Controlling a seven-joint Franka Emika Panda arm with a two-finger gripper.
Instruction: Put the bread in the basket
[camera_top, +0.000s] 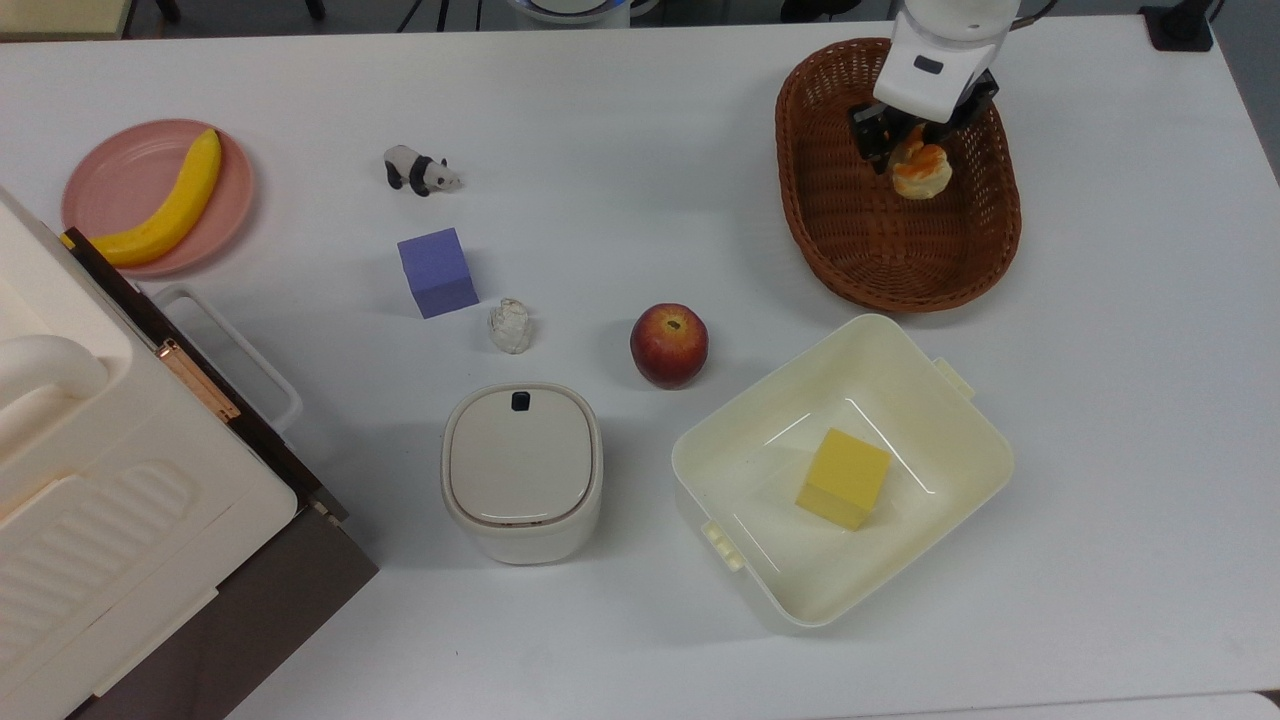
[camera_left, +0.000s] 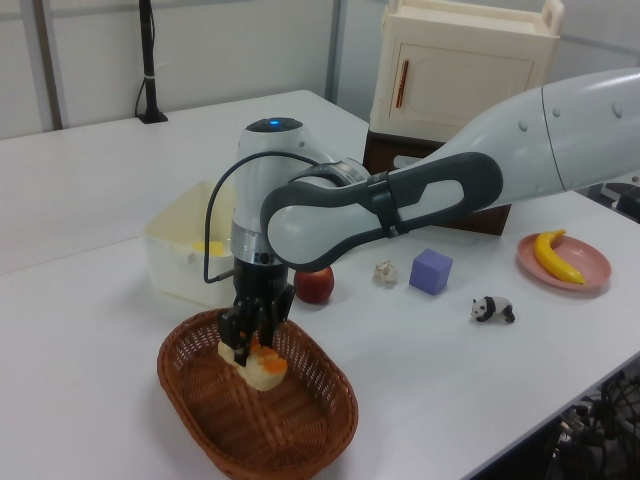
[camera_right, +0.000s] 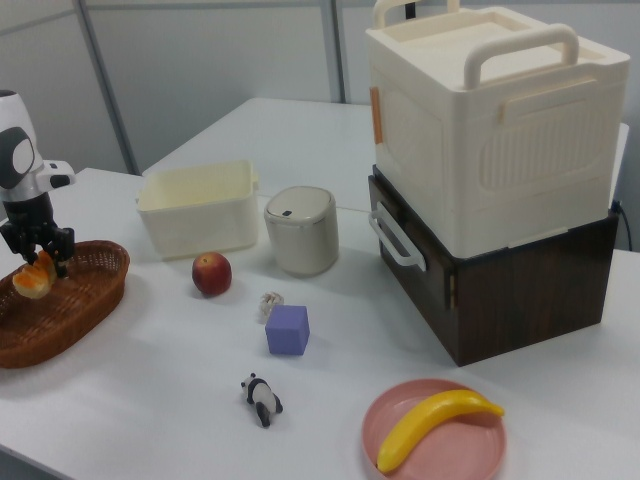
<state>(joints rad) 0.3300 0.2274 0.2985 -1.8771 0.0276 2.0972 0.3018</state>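
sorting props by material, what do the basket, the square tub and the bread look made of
The basket: woven wicker, matt brown, by its visible weave. The square tub: likely plastic, smooth cream, with a faint sheen and moulded tabs. The bread: cannot tell real from replica; pale with an orange-brown glazed top, held by the gripper.

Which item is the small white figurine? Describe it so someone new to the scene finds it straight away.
Start at the round-cornered lidded white bin near the table's middle in the top view. Just beyond its lid sits the white figurine, between the purple cube on the top view's left and the red apple on its right. It is lumpy and plain white, unlike the black-and-white panda farther back.
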